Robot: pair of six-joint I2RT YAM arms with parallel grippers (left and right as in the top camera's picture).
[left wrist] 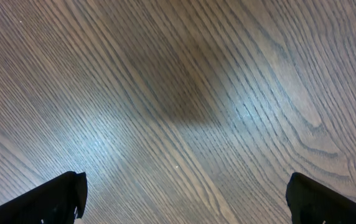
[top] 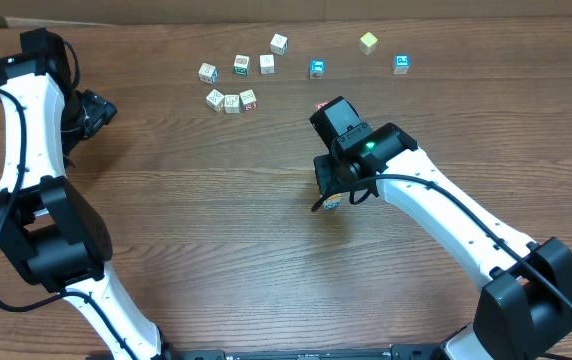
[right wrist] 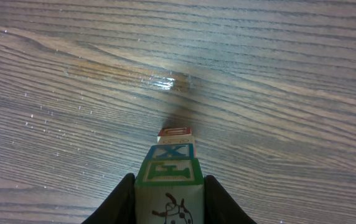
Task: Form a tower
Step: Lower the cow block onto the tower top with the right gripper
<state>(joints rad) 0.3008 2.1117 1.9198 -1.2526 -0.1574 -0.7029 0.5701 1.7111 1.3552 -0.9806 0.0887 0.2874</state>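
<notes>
In the right wrist view the tower shows four cubes. A cream cube with a green E and a dog drawing is on top. A blue X cube, a cream cube and a red-marked cube are under it. My right gripper is shut on the green E cube, with its fingers against both sides. From overhead, the right gripper hides most of the tower. My left gripper at the far left stands open over bare wood, holding nothing.
Several loose cubes lie along the back of the table: a cream group, more cream ones, two blue ones and a yellow-green one. A red-marked cube lies just behind the right gripper.
</notes>
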